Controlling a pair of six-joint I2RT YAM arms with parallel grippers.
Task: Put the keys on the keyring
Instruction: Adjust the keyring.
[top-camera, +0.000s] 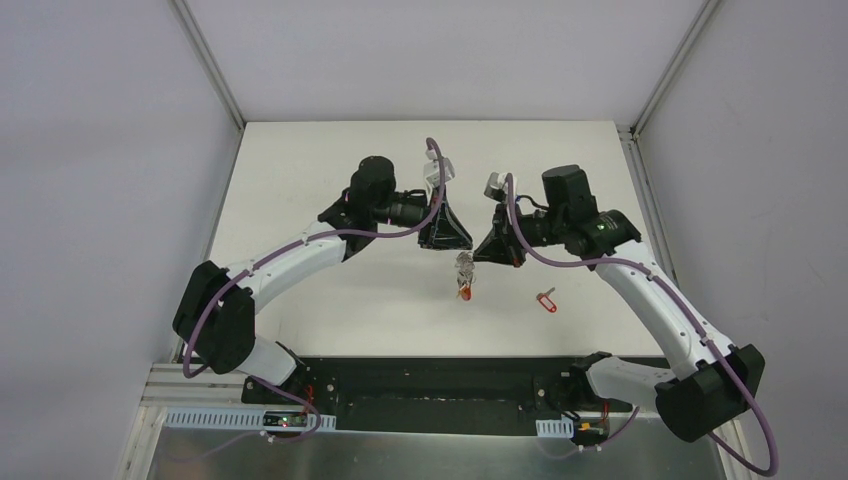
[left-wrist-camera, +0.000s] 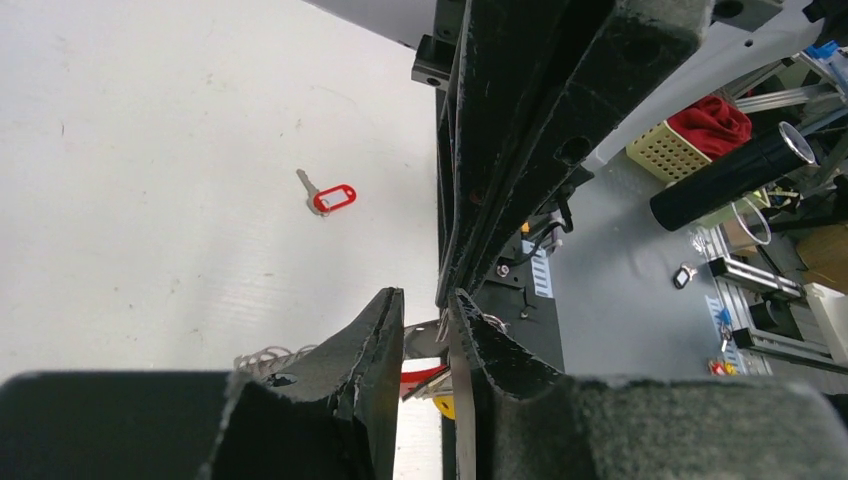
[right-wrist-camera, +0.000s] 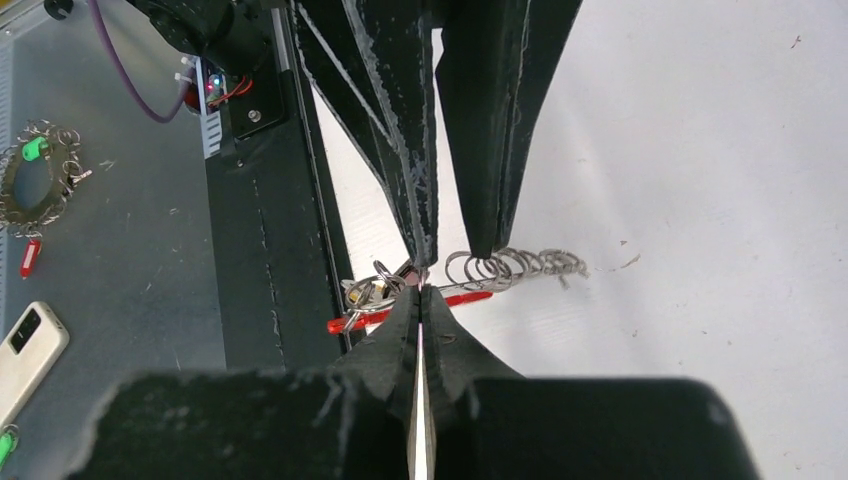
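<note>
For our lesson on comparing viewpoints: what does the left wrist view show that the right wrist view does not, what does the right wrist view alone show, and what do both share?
Only the left wrist view: a loose key with a red tag lying on the white table, apart from the grippers.
Only the right wrist view: a white phone and a spare ring bunch with a green tag on the grey surface beside the table.
Both: the left gripper, jaws slightly apart, tip to tip with the right gripper, which is shut on the keyring, its metal rings and red half visible.
</note>
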